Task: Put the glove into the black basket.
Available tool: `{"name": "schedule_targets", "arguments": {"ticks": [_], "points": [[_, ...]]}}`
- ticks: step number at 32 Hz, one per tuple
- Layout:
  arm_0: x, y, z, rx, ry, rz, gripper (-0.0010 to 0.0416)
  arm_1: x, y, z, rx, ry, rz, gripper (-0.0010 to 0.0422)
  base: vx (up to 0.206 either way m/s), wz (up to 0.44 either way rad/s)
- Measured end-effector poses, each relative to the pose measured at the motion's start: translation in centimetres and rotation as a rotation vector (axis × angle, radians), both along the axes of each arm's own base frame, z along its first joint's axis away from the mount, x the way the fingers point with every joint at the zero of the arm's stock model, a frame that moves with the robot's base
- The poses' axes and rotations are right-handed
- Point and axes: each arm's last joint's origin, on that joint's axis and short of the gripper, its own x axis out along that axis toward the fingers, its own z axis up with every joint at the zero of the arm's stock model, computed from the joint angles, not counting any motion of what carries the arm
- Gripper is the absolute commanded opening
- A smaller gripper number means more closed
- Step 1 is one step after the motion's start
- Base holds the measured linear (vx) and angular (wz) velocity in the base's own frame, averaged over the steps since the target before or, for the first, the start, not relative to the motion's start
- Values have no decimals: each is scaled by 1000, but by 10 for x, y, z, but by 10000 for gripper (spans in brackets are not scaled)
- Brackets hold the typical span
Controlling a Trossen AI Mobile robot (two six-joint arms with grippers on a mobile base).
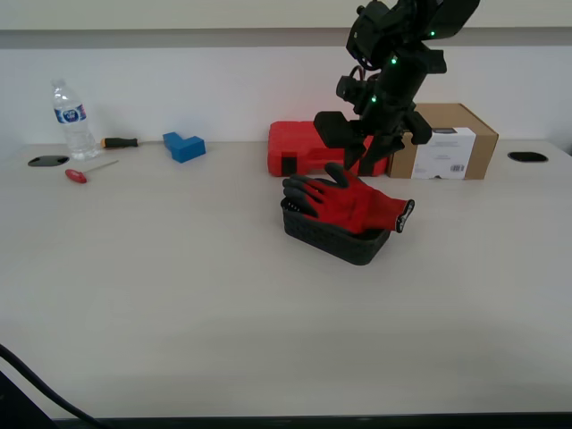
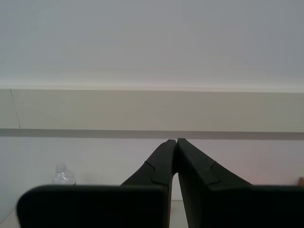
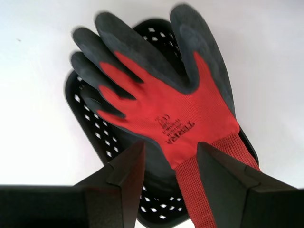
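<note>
The red glove point(image 1: 353, 204) with dark grey fingertips lies on top of the black basket point(image 1: 335, 239). Its fingers and its cuff overhang the basket's rim. My first gripper point(image 1: 374, 154) hangs open just above the glove, apart from it. In the first wrist view the glove point(image 3: 166, 109) lies palm down across the perforated basket point(image 3: 102, 137), and my first gripper point(image 3: 168, 145) is open and empty over the cuff end. My second gripper point(image 2: 176, 141) is shut and empty, pointing at the wall; it does not show in the exterior view.
A red tool case point(image 1: 299, 147) and a brown cardboard box point(image 1: 451, 143) stand right behind the basket. At the back on the exterior view's left are a blue block point(image 1: 183, 146), a water bottle point(image 1: 71, 121) and two screwdrivers point(image 1: 85, 174).
</note>
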Motion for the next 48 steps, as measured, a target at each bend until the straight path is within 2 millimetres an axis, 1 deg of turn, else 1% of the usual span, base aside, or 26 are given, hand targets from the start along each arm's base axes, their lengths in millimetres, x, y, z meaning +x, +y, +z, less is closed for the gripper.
{"name": "schedule_targets", "arguments": {"ticks": [2, 6, 11, 48], "points": [[2, 0, 11, 20, -41, -1, 147, 0, 0, 0, 0, 0, 0, 0, 0, 0], [7, 3, 43, 65, -144, -3, 144, 0, 0, 0, 0, 0, 0, 0, 0, 0], [13, 6, 54, 82, -180, -3, 145, 0, 0, 0, 0, 0, 0, 0, 0, 0], [14, 6, 55, 87, -191, -3, 147, 0, 0, 0, 0, 0, 0, 0, 0, 0]]}}
